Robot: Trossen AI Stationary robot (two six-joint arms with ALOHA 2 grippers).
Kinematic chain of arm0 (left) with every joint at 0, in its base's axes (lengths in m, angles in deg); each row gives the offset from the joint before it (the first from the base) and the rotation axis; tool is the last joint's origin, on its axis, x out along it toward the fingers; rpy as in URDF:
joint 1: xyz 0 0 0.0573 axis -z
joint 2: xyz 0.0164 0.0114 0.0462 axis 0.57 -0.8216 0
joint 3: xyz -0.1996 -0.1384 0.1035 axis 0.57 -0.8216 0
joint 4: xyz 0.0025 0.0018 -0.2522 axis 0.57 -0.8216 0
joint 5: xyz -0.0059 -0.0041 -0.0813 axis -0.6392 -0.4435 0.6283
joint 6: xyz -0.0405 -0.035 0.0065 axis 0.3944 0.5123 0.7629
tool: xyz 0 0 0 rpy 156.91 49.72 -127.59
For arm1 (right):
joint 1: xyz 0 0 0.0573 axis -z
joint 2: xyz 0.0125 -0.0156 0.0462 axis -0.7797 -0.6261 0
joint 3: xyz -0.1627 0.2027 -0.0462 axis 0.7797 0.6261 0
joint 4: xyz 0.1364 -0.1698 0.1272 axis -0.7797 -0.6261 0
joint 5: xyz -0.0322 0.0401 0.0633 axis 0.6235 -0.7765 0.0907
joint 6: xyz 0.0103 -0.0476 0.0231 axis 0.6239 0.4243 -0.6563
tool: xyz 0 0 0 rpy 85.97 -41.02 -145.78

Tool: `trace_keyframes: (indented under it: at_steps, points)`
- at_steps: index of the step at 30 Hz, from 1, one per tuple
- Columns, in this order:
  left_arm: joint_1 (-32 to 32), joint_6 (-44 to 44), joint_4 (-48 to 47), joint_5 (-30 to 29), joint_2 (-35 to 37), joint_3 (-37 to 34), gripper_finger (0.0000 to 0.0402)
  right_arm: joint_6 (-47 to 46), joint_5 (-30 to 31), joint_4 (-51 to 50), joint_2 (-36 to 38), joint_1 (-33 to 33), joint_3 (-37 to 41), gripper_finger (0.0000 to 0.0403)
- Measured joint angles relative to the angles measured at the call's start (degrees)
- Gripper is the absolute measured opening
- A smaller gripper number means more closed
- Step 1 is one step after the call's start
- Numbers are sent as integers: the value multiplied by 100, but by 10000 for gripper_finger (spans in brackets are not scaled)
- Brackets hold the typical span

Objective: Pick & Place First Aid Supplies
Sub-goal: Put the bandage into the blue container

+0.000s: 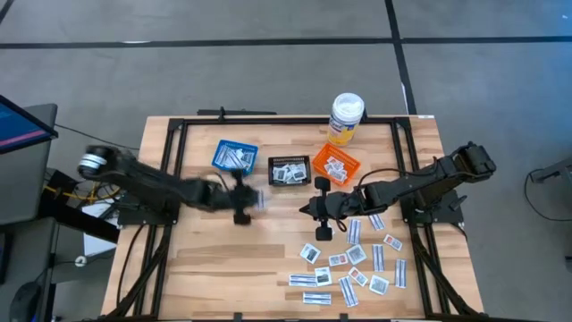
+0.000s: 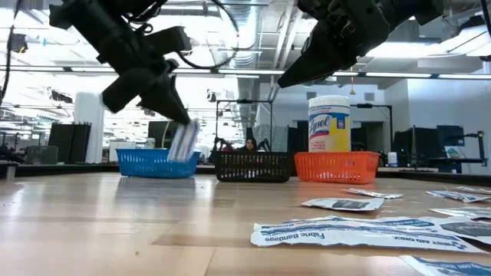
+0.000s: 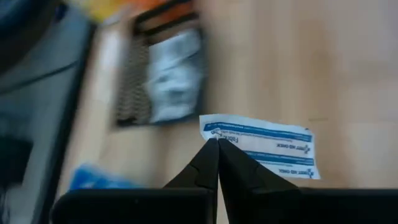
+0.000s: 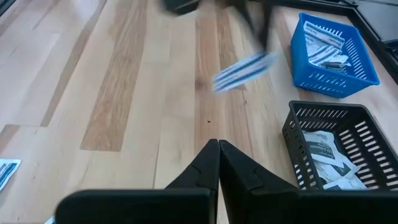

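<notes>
Beside the blue basket [image 1: 235, 156], above the tabletop [image 1: 214, 259]: left claw [image 3: 217, 142] pinched on a bandage strip [image 3: 264, 145] by one end. Carry over the basket rim, keep level, then release low. Right claw [image 4: 218, 144] shut, empty, near the loose packets [image 1: 353, 268].

You have bare worktop [image 1: 223, 264] on the left half. The right front is littered with packets [image 1: 353, 268] (loosely scattered); three baskets [image 1: 290, 169] line the rear.

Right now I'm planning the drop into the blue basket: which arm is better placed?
Left: its gripper is shut on a fabric bandage packet beside the blue basket; the right gripper is shut, empty.
</notes>
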Motion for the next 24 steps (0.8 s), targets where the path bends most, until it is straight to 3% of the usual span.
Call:
trace_keyframes:
  at_steps: [6,10,14,18,24]
  points:
    - [-1604,-389,-95,81,1537,-666,17,0,4,0,0,53,0,1]
    - [-2991,-691,-56,1129,2030,-1008,18,0,4,16,0,88,0,1]
    - [-4005,-731,279,1848,1939,-1199,22,0,7,28,0,100,0,1]
    - [-4460,-781,1088,2940,1495,-1362,40,6,8,56,0,101,0,1]
    - [-4415,-1143,1961,3056,640,-1383,90,15,7,48,0,201,0,1]
